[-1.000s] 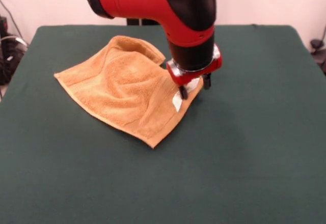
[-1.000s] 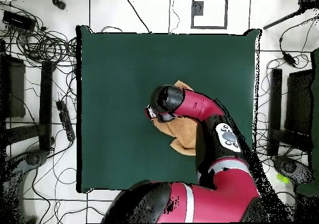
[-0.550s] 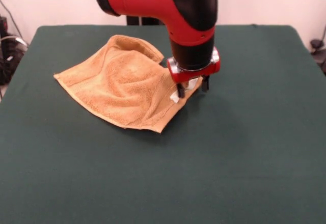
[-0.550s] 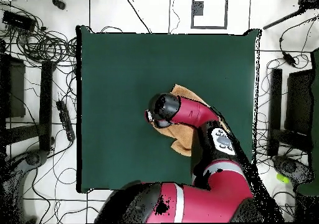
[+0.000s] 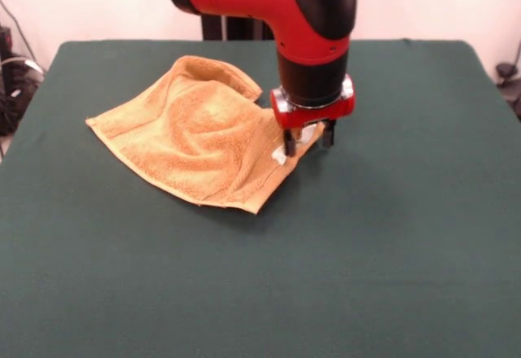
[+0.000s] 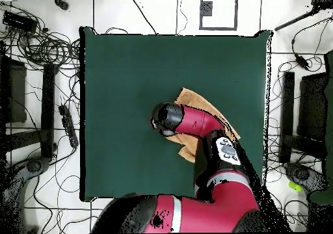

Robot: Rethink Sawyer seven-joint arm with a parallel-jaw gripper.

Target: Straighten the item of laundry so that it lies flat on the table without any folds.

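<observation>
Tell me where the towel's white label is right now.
In the front view, the white label sits at the towel's right corner, right by the gripper, on the green table.

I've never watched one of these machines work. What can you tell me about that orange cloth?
The towel is small, orange-tan terry with hemmed edges and a white label near the tool. It lies rumpled on the green table, its far edge curled over in a fold. The tool's fingers sit open at its right corner. In the overhead view the arm hides most of it.

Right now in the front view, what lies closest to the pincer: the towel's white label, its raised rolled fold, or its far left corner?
1. White label, at the pincer.
2. Rolled fold of the orange-tan terry towel, up-left.
3. Left corner, farthest.
</observation>
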